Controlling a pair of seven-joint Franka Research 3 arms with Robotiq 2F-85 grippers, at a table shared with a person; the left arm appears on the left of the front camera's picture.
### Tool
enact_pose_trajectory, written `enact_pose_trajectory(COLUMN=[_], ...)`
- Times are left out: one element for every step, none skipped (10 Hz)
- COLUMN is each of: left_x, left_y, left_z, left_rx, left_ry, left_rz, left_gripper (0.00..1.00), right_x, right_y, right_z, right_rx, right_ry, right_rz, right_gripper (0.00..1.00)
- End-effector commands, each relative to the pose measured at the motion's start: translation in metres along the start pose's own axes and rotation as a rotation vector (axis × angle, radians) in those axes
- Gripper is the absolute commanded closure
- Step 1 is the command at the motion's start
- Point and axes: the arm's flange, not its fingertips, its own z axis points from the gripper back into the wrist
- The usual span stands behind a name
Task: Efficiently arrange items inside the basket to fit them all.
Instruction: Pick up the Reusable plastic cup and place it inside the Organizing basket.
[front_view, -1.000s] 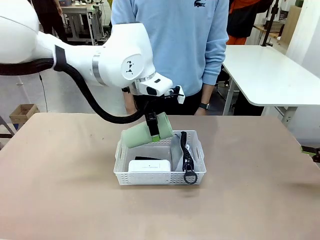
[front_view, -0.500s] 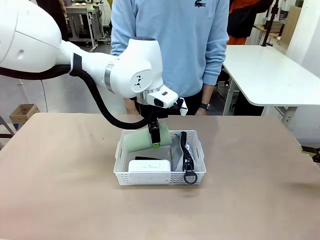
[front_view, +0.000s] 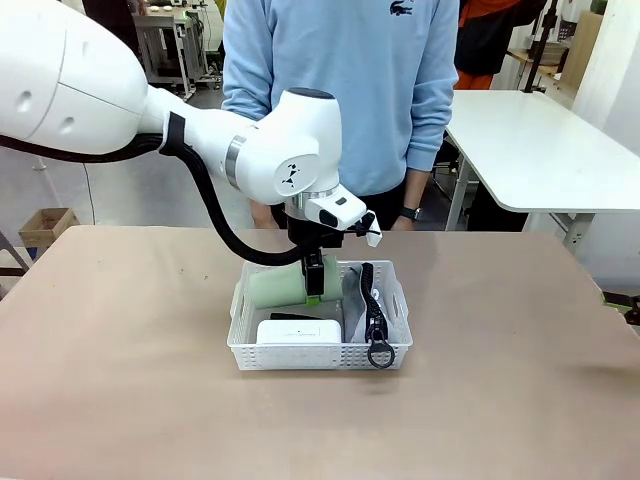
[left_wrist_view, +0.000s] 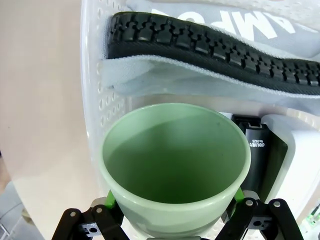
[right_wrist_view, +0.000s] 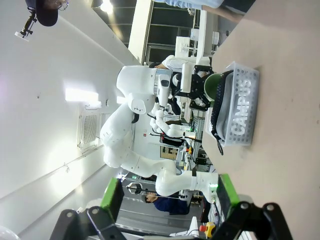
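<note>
Basket (front_view: 395, 352) sits mid-desk (front_view: 130, 390); my left end effector (front_view: 312, 283) is clamped on the pale green cup (front_view: 275, 287), tipped sideways over its back-left; my right end effector (right_wrist_view: 167, 200) stands apart, well off.

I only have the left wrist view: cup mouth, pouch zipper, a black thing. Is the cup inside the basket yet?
Observer: Partly. From the front, the cup lies on its side in the left claw and seems to dip below the rim of the basket at the back left.
Operator: What's in front of it?
Observer: A white device lies flat in the front left corner, and the cup is behind it.
Operator: Is the right arm in the way?
Observer: No. The right claw is open, well off to the side of the basket.
</note>
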Motion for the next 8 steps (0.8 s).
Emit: enact_pose_trajectory(left_x=[0.0087,0.0097,0.0096,0.01,0.0105,0.0107,0.0111,0.0112], left_y=[0.0012,0.0012,0.0018,0.0024,0.0026,0.0029,0.0036,0.0047], left_z=[0.0027,0.0008,-0.0007,-0.0012,-0.0019,-0.0024,-0.0037,-0.0056], left_rx=[0.013,0.017,0.013,0.017,0.027,0.028,0.031,0.027], left_ry=[0.026,0.035,0.04,0.045,0.047,0.049,0.056,0.064], left_rz=[0.004,0.0,0.002,0.006,0.002,0.0,-0.003,-0.006], left_gripper=[0.09,0.09,0.09,0.09,0.09,0.09,0.09,0.09], right_x=[-0.002,-0.002,-0.002,-0.002,-0.002,-0.002,-0.002,-0.002], right_y=[0.0044,0.0044,0.0044,0.0044,0.0044,0.0044,0.0044,0.0044], right_z=[-0.0008,-0.0008,-0.0008,-0.0008,-0.0008,-0.0008,-0.0008,-0.0008], right_rx=[0.007,0.007,0.007,0.007,0.007,0.007,0.007,0.007], right_ry=[0.0,0.0,0.0,0.0,0.0,0.0,0.0,0.0], right_rz=[0.005,0.005,0.005,0.005,0.005,0.005,0.005,0.005], right_gripper=[0.0,0.0,0.0,0.0,0.0,0.0,0.0,0.0])
